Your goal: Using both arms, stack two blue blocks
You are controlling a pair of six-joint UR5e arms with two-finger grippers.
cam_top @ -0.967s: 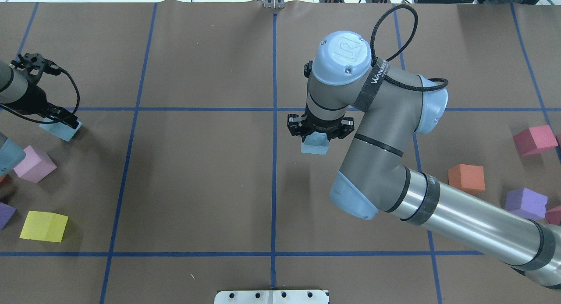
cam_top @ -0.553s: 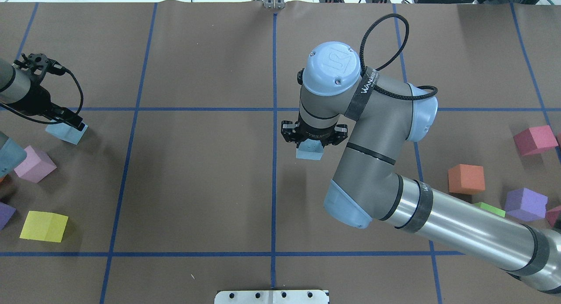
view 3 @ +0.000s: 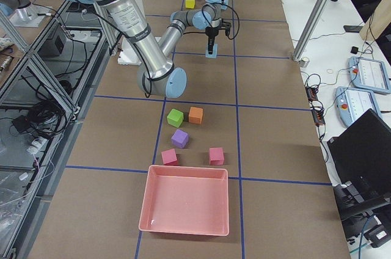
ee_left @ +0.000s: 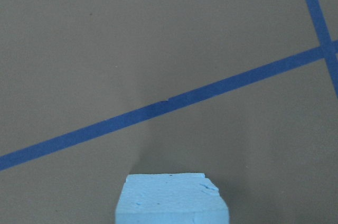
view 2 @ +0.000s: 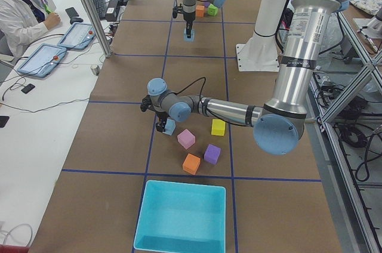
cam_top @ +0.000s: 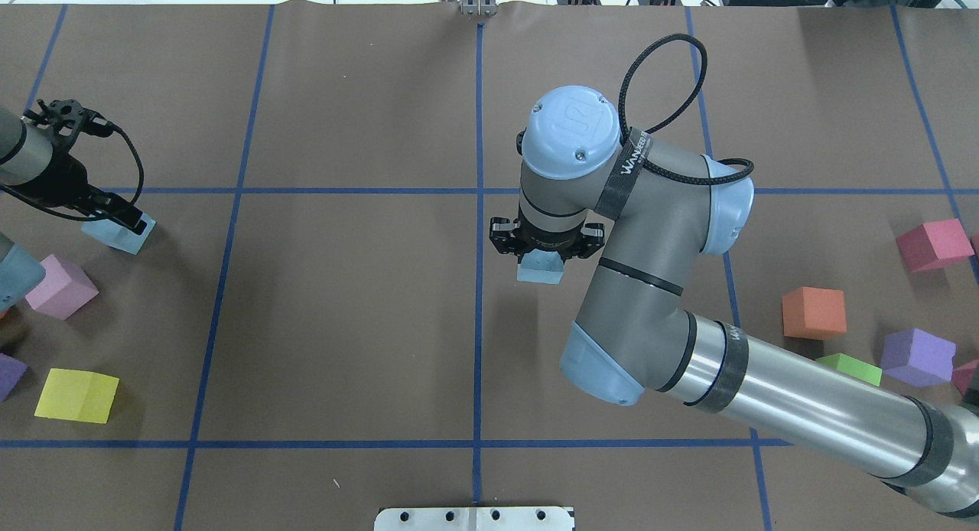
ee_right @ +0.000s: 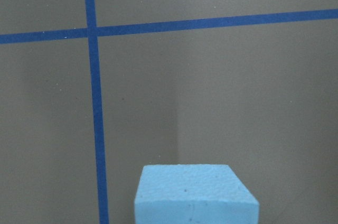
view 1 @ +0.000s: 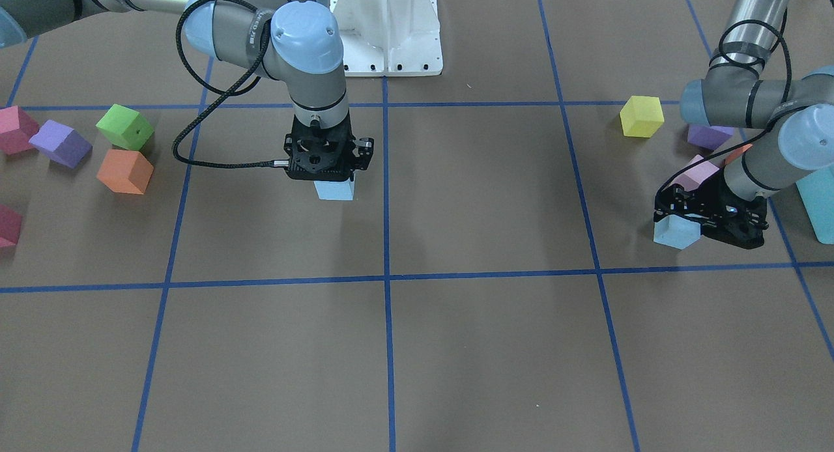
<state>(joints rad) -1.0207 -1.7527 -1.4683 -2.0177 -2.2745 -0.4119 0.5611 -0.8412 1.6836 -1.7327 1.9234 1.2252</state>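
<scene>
My right gripper (cam_top: 544, 249) pinches one blue block (cam_top: 540, 272) near centre; my left gripper (cam_top: 119, 219) is still open at the other block (cam_top: 127, 237), well apart. Nothing stacked yet.

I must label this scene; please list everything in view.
blue blocks: 2, pale blue, at grippers
purple cubes: 2, purple, both sides
orange cubes: 2, orange, both sides
red cubes: 2, red, right side
pink cube: 1, pink, left side
yellow cube: 1, yellow, left side
green cube: 1, green, right side
bins: 2, turquoise left end, pink right end
table: 1, brown, blue-taped
pedestal: 1, white, between arms
operator: 1, white coat, beside table
arms: 2, grey, either side
grippers: 2, black, one holding a block
</scene>
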